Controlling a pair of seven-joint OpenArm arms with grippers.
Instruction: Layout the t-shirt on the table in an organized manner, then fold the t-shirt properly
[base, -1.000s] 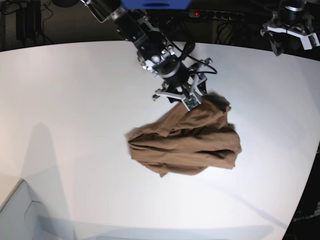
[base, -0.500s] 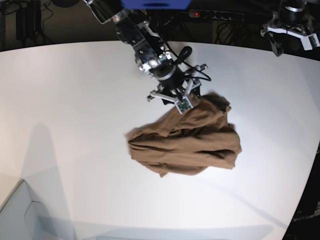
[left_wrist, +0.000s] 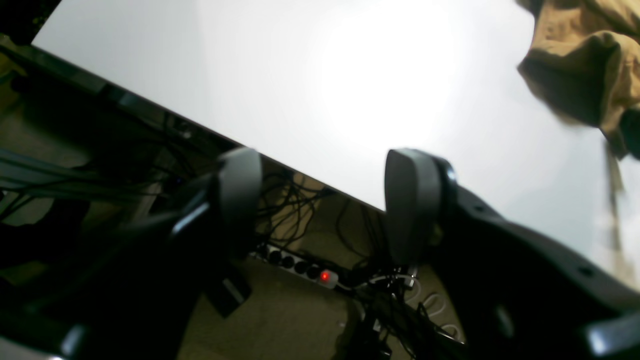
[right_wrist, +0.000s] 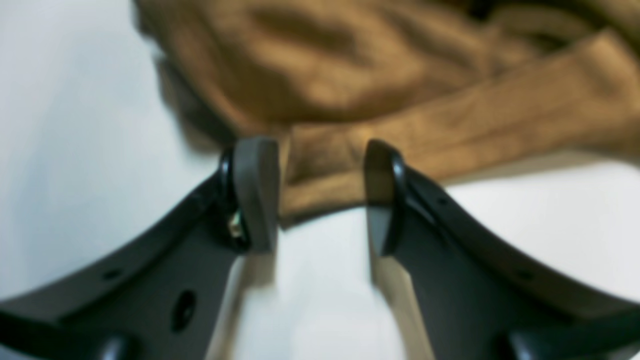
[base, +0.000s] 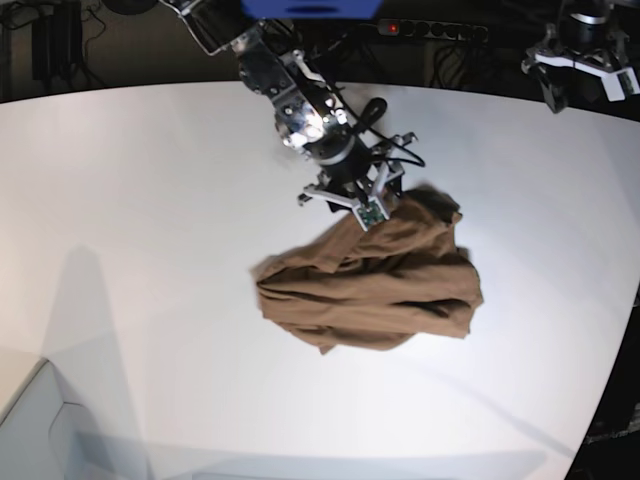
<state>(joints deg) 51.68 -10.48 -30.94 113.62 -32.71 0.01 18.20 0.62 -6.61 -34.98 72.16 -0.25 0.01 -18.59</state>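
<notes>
The brown t-shirt lies crumpled in a heap right of the middle of the white table. At the heap's far edge hangs my right gripper, tips pointing down. In the right wrist view that gripper is open, and a folded edge of the t-shirt lies at the gap between its pads, unclamped. My left gripper hovers over the table's far right edge, well away from the shirt. It is open and empty, and a corner of the t-shirt shows far off.
A power strip with a red light and loose cables lie behind the table's far edge. The table's curved edge runs down the right side. A pale ledge sits at the lower left corner.
My right gripper has come down a little toward the shirt's far edge. The shirt and the left arm have not moved.
</notes>
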